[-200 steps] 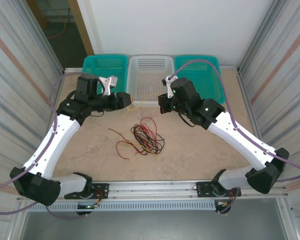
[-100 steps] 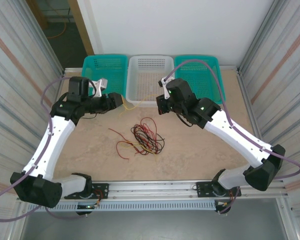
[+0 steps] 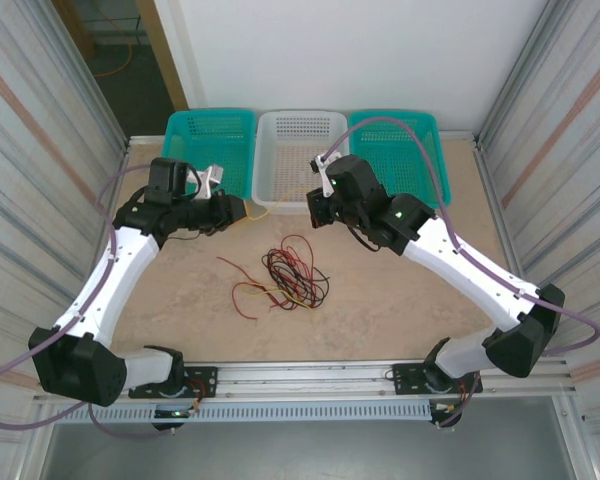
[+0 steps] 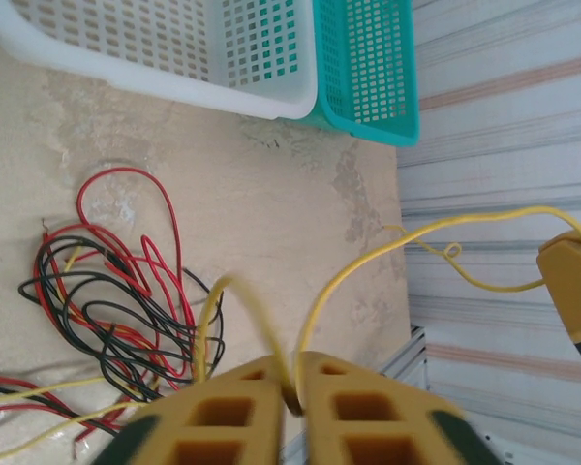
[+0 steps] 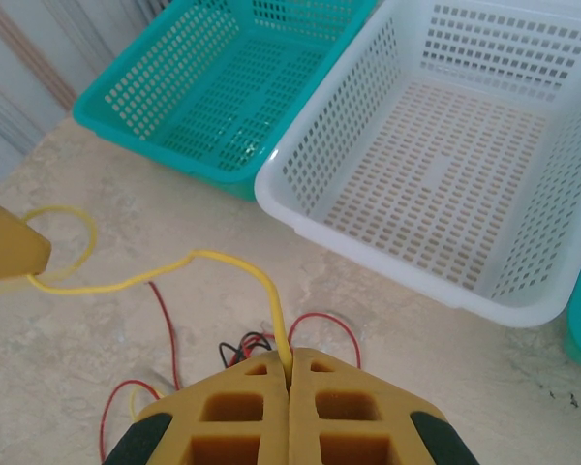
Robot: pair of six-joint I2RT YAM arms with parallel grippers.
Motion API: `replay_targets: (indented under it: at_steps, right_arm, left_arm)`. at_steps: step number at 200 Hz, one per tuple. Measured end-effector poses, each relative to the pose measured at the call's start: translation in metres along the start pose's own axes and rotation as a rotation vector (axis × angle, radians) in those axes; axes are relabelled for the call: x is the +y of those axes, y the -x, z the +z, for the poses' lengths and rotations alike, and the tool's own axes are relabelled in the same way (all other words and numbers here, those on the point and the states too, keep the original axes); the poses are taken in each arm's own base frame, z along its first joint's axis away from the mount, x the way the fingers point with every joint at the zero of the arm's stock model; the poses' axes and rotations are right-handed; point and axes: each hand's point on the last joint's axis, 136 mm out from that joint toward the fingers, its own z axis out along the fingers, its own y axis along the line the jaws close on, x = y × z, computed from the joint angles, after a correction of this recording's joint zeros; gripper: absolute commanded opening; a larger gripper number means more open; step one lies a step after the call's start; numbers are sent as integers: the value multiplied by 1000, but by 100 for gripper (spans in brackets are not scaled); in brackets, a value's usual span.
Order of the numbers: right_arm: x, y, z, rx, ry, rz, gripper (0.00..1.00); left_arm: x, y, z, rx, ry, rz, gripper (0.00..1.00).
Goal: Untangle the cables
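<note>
One yellow cable [image 5: 203, 255] between left gripper [image 4: 292, 380] and right gripper [image 5: 289, 373]

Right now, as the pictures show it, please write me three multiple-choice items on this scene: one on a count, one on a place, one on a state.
1. How many baskets stand at the far edge of the table?
A) two B) three C) four
2. Where is the tangle of red and black cables?
A) on the table between the arms B) inside a basket C) over the right arm
3. What holds the yellow cable?
A) nothing B) the left jaws alone C) the left jaws and the right jaws

Key:
1 B: two are teal and one is white.
2 A: it lies on the tabletop.
3 C: each wrist view shows it pinched in shut jaws.
</note>
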Motion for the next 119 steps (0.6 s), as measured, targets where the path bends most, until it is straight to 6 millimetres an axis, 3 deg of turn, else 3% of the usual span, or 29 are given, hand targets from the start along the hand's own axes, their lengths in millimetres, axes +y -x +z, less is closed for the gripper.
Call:
replay_targets:
  at_steps: [9,27,38,42,47,82,119]
  right_arm:
    - [0,0,1,1,0,0,0]
    - [-2,1,1,-1,-14,-1,33]
    - [-5,2,1,-5,-32,-9,45]
    - [-7,3,0,-7,-42,-16,56]
    - [-8,4,-1,-11,-53,-16,62]
    - [-24,17,-15,-66,-138,-10,68]
    - [-43,20,-51,-136,-163,48,68]
  left_arm:
    - [0,1,0,-3,-1,-3,0]
    - [2,7,-3,-28,-2,-11,0]
    - [5,16,-7,-66,-1,-27,0]
    - [7,19,-10,-80,-1,-34,0]
    - [10,25,-14,-108,-1,-50,0]
    - [34,81,-60,-383,36,-133,0]
    - [65,132,-100,-661,169,-190,0]
